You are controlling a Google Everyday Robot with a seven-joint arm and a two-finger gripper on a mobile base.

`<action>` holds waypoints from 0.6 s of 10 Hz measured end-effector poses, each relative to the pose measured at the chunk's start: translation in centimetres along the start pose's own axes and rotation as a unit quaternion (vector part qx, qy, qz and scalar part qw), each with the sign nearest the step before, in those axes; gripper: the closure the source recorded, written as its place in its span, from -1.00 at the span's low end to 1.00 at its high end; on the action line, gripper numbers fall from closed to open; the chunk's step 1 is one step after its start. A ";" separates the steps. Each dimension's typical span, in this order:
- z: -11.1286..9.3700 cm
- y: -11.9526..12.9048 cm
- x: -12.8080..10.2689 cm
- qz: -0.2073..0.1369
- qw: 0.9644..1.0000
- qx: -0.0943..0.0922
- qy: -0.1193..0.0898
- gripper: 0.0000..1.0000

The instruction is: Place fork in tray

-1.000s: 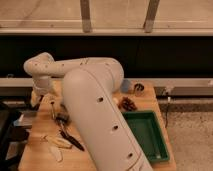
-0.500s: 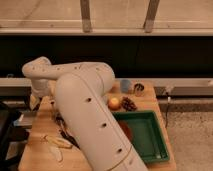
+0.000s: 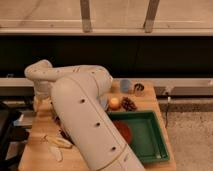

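Green tray [image 3: 150, 146] sits well apart; my gripper [image 3: 40, 102] hangs at left, its hold I cannot tell, probably reaching for the unseen fork.

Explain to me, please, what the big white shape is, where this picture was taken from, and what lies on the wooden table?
The big white shape is the robot's single arm. There is only one picture of this moment, from a camera that looks down at the table past the arm. The arm rises from the bottom edge, bends at the upper left and reaches down over the table's left side. Its gripper is there, mostly hidden, so I cannot tell whether it holds anything.

On the table a dark-green tray sits at the right, with an orange-red bowl in its left part. A banana peel lies at the front left. At the back are a blue cup and a round yellowish fruit. I cannot see the fork; the arm may be hiding it.
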 end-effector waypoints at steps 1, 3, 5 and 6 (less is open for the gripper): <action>0.6 -0.4 0.2 0.007 1.000 0.007 0.000 -0.60; 1.5 -0.8 0.2 0.018 1.000 0.009 -0.005 -0.60; 2.3 -0.9 0.1 0.028 0.999 0.013 -0.010 -0.60; 2.6 -1.3 -0.3 0.032 0.999 0.029 -0.010 -0.60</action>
